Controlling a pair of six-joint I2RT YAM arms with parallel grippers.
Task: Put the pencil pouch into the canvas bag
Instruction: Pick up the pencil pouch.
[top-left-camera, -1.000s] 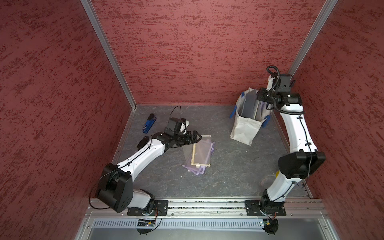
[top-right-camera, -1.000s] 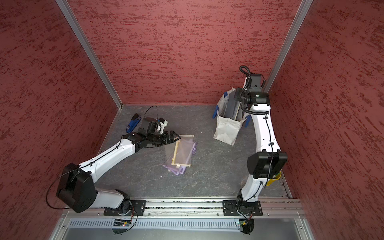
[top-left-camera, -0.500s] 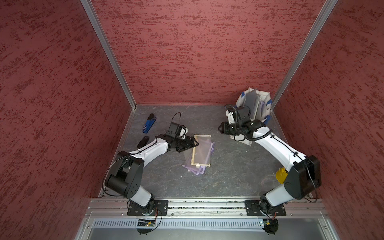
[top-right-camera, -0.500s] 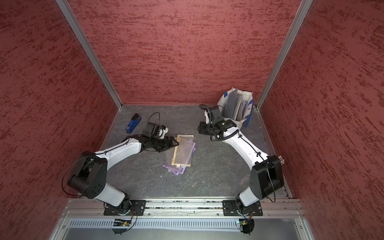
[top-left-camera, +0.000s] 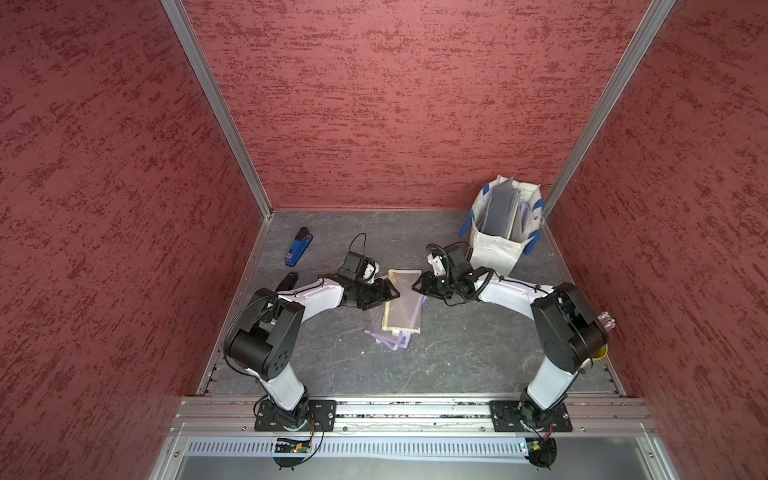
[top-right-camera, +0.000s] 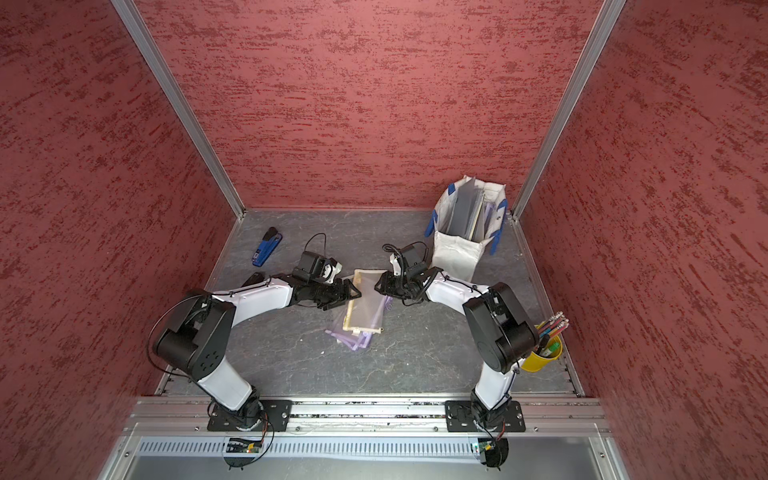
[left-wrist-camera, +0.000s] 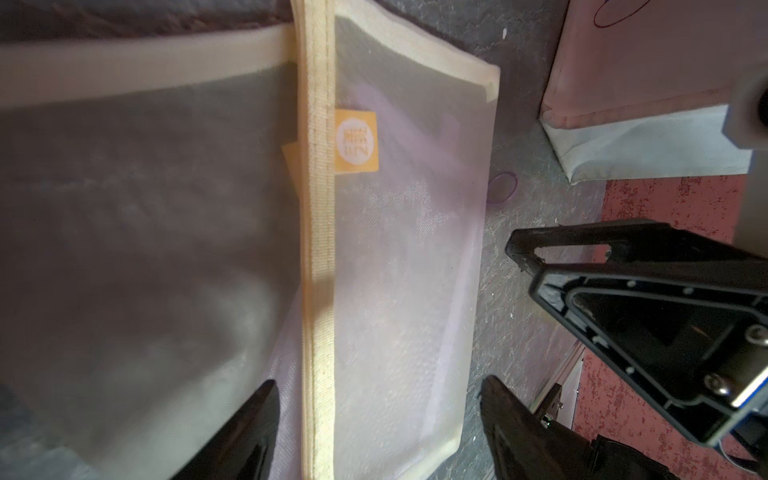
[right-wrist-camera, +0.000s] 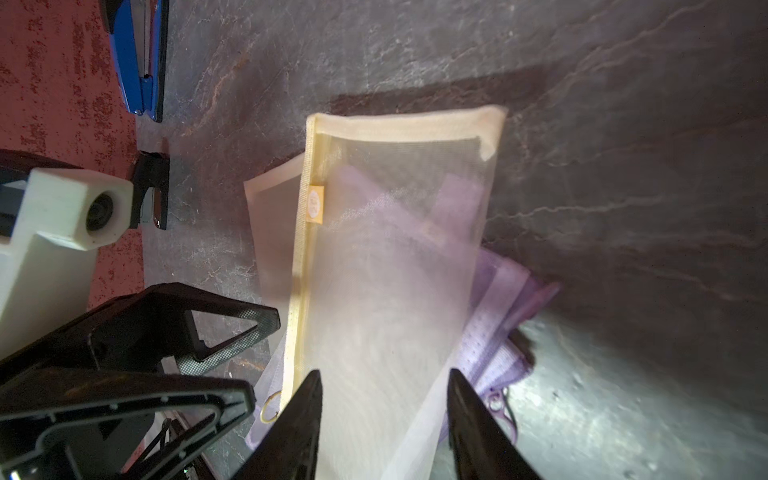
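Task state and gripper posture. The canvas bag (top-left-camera: 494, 253) stands upright and open-mouthed, with grey flat items (top-left-camera: 500, 208) already standing on edge inside it; whether these are pouches cannot be told. The cream-trimmed mesh pouch (top-left-camera: 405, 305), taken here as the pencil pouch now in hand, lies flat on the table (top-left-camera: 457, 353), well apart from the bag on its robot-facing side, on top of a loose pile of purple pouches (top-left-camera: 395, 338). By this evidence the pouch is neither lifted nor carried: grasp, transfer and drop into the bag all remain to be done. The right gripper (top-left-camera: 417, 284) sits between the bag and the pouch, at the pouch edge nearer the bag. In the right wrist view its jaws stand apart, with the mesh visible in the gap and no pinch on it. The left gripper (top-left-camera: 390, 293) meets the pouch on the side away from the bag. In the left wrist view its jaws are likewise apart, straddling the cream stitched border without clamping it. Contact between either fingertip and the mesh cannot be judged. Neither gripper holds anything.
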